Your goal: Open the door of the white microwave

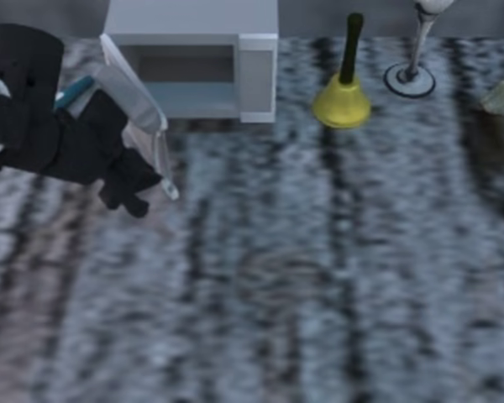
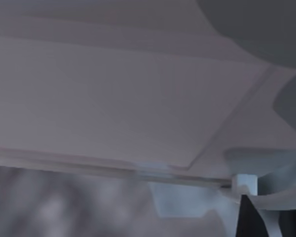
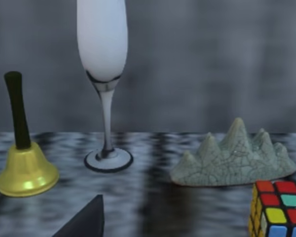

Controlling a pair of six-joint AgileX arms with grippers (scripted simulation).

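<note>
While the left pincer (image 1: 139, 189) sits at the door (image 1: 134, 105) handle, grip impossible to tell, the door stands swung well out from the microwave (image 1: 193, 50) at the tabletop's back left; opening looks nearly done.

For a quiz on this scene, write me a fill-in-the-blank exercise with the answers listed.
1. The microwave's door stands ____, baring the cavity.
2. The left gripper is at the door's free edge, on the table's ____ side.
3. The bell beside the microwave has a ____ handle.
4. Between the bell and the crackled green rock piece stands a tall ____.

Missing words: open; left; black; glass
</note>
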